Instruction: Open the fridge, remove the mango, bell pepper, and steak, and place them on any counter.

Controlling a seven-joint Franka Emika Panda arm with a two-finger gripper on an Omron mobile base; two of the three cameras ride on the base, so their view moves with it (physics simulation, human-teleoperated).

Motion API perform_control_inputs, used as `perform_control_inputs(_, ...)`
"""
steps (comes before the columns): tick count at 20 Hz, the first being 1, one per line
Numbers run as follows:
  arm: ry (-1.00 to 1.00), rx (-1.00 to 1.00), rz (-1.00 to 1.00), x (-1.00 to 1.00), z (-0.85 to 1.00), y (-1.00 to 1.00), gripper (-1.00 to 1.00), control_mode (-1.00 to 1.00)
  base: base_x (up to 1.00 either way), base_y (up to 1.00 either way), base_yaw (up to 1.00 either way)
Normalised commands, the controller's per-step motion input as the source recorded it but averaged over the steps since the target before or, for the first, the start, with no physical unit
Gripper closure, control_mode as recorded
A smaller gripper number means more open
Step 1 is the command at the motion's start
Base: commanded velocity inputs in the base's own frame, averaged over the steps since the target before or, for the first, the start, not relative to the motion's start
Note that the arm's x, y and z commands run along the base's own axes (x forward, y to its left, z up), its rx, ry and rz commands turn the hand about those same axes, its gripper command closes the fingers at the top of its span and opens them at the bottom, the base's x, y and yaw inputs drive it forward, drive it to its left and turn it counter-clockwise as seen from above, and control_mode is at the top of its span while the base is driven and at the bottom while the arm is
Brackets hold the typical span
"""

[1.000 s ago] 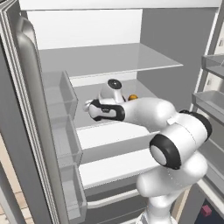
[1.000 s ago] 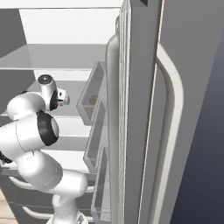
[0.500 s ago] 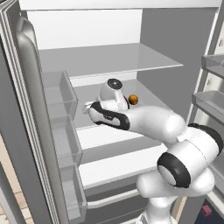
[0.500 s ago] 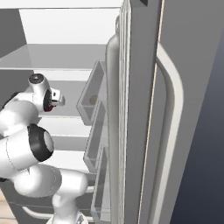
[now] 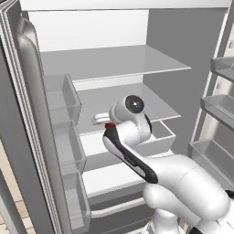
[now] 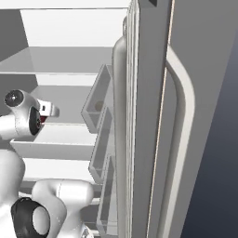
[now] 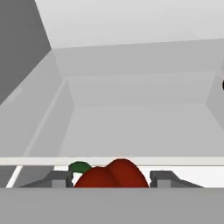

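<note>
The fridge [image 5: 114,68] is seen with both doors swung open, and the arm [image 5: 137,151] is reached in over the white drawer [image 5: 160,137] below its lower shelf. The red bell pepper [image 7: 111,175] (green stem to one side) is seen between the jaws, which are closed partway on its flanks. It is judged light, hollow, waxy-smooth and easily bruised, so a moderate squeeze across the widest part is advised.

You see a smooth, glossy red bell pepper [image 7: 113,174] between matt dark fingertips [image 7: 164,178]; the fridge [image 5: 116,68] shows see-through grey glass-like shelves and translucent door bins [image 5: 61,98].
</note>
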Motion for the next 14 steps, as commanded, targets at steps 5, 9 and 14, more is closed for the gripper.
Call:
perform_control_inputs(5,0.04,0.00,-0.06,-0.68,0.56,-0.30,1.00,-1.00,0.00,0.00,0.00)
perform_control_inputs(9,0.01,0.02,0.00,-0.72,0.10,-0.57,1.00,-1.00,0.00,0.00,0.00)
perform_control_inputs(14,0.03,0.01,0.00,-0.24,0.00,-0.14,1.00,1.00,-0.53,-0.16,0.00)
